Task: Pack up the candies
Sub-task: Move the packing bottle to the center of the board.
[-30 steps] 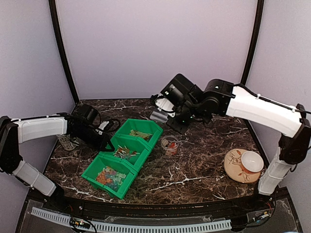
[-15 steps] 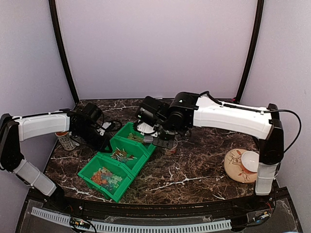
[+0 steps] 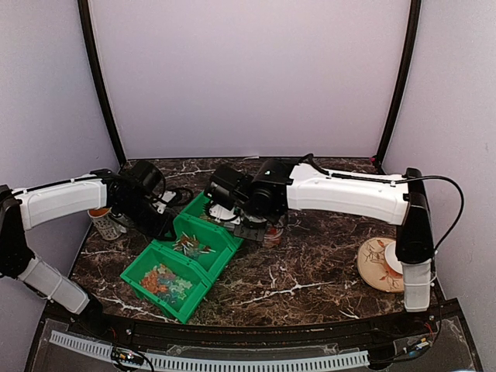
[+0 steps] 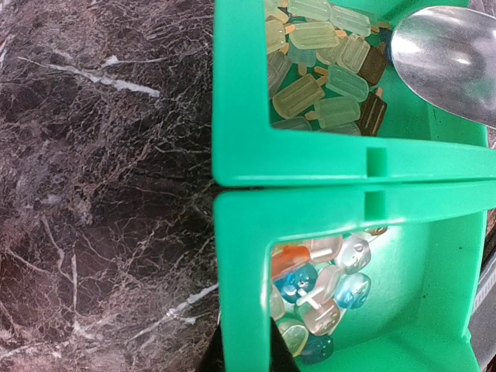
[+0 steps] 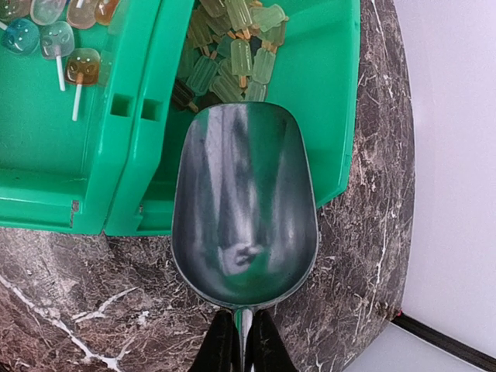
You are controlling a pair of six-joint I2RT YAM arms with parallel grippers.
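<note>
Straight ahead of the right claw (image 5: 242, 341), a metal scoop (image 5: 244, 209), bowl over the rim of the green bins (image 5: 345, 116). Well off to that claw's right, a patterned plate (image 3: 370, 260). Just left of the left claw (image 4: 244, 353), a mug (image 3: 103, 222). Underneath, a dark marble table (image 3: 325, 256).

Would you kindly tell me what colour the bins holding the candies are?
Bright green; the bins show best in the right wrist view.

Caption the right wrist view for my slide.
Right tool holds an empty metal scoop, tip over popsicle-shaped candies in the end one of the green bins.
</note>
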